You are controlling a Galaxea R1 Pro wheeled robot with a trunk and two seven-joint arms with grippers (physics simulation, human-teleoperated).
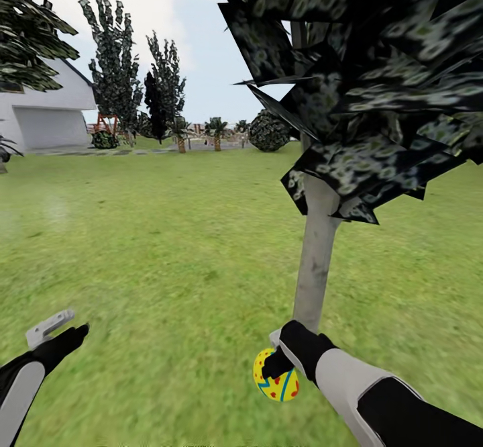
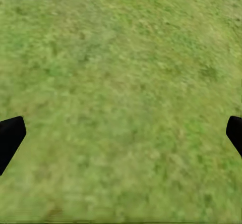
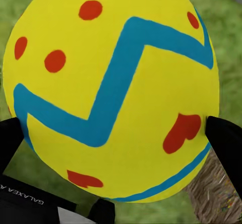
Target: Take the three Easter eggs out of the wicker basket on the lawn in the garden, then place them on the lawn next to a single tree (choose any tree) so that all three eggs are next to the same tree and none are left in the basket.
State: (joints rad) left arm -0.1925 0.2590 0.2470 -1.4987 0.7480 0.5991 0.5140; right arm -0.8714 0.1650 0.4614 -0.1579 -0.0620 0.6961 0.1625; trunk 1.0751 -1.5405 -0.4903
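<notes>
Green lawn point(image 1: 168, 245) stretches before us, and our right hand point(image 1: 276, 365) grips a yellow Easter egg point(image 1: 275, 376) just in front of the pale tree point(image 1: 315, 259) trunk's base, while our left hand point(image 1: 57, 336) hangs wide apart, holding nothing.

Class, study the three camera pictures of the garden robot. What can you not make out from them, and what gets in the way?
- Tree: its foot is hidden behind the right hand in the head view.
- Easter egg: its far side is hidden by its own bulk in the right wrist view, and it blocks much of the lawn.
- Left hand: its fingers are cut off at the left wrist picture's edges.
</notes>
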